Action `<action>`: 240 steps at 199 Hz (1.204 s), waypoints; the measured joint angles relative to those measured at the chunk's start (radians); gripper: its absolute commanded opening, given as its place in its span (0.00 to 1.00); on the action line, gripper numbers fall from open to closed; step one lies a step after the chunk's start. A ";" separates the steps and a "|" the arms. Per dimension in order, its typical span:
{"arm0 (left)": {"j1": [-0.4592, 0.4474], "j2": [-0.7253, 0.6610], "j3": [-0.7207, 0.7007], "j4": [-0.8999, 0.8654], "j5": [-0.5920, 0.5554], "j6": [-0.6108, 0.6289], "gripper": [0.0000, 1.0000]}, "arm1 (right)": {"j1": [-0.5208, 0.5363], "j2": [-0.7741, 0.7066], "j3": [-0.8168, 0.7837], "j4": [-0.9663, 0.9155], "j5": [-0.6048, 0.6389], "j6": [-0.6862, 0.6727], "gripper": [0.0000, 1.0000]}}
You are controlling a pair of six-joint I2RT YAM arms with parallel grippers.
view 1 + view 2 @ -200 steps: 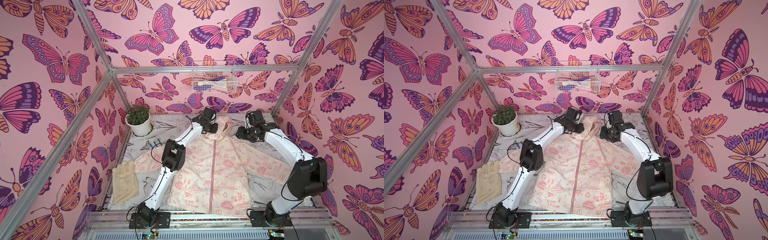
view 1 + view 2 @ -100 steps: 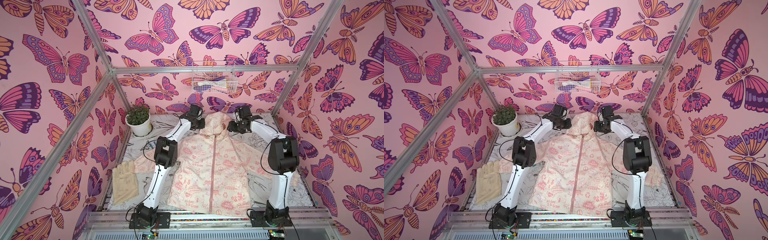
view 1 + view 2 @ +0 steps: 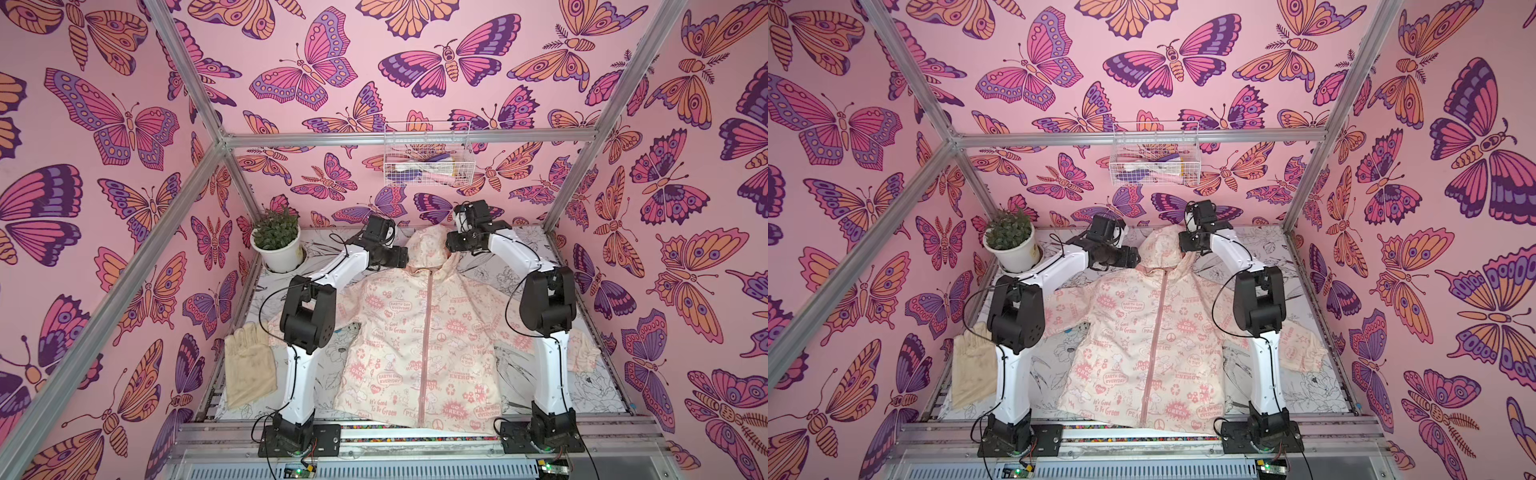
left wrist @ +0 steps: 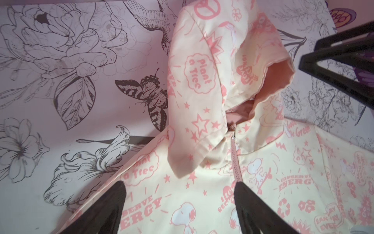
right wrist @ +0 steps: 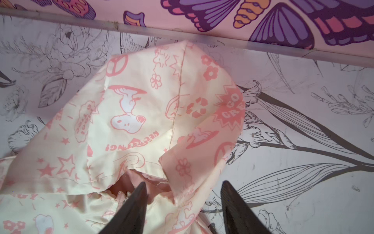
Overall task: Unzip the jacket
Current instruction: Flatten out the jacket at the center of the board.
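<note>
In both top views the jacket (image 3: 424, 332) is lying face up across the middle of the table (image 3: 582, 382), its hem running along the near edge and its hood (image 3: 430, 249) pointing at the far edge. The left gripper (image 3: 402, 261) and the right gripper (image 3: 451, 245) are hanging just beside the hood, one on each side. The left wrist view is showing that gripper's black fingers (image 4: 113, 202) spread wide with nothing between them, only chest cloth lying below. The pink zipper (image 4: 235, 162) is running closed up to a small metal pull (image 4: 233, 137) tucked under the throat of the hood. The right wrist view is showing the other pair of fingers (image 5: 131, 206) parted too and grasping nothing. One tip is hanging over the pink lining (image 5: 131, 180) at the hood's mouth and the other over bare table; whether either is touching cloth I cannot tell. The fabric is looking thin, light and limp, so I expect it to bunch and slide with the slider unless pinned. To my eye the places to take hold are the pull tab itself and the collar edge just beside the zipper's top.
</note>
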State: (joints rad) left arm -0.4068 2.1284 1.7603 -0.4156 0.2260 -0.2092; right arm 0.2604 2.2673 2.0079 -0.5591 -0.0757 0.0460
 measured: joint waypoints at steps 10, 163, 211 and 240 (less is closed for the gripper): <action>0.000 -0.020 -0.037 0.027 -0.002 0.010 0.82 | 0.010 0.012 0.010 -0.009 0.018 -0.021 0.57; -0.057 0.258 0.233 0.006 -0.070 0.061 0.51 | 0.037 0.142 0.178 -0.093 0.356 -0.159 0.19; -0.056 0.313 0.375 -0.042 -0.179 0.044 0.24 | 0.035 0.142 0.173 -0.102 0.404 -0.127 0.00; -0.049 0.315 0.461 -0.048 -0.227 0.008 0.25 | 0.019 0.084 0.040 -0.078 0.396 -0.052 0.00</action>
State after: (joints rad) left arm -0.4561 2.4432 2.2215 -0.4641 -0.0013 -0.2008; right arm 0.2798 2.3516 2.0480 -0.6373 0.3199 -0.0063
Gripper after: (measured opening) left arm 0.243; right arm 0.053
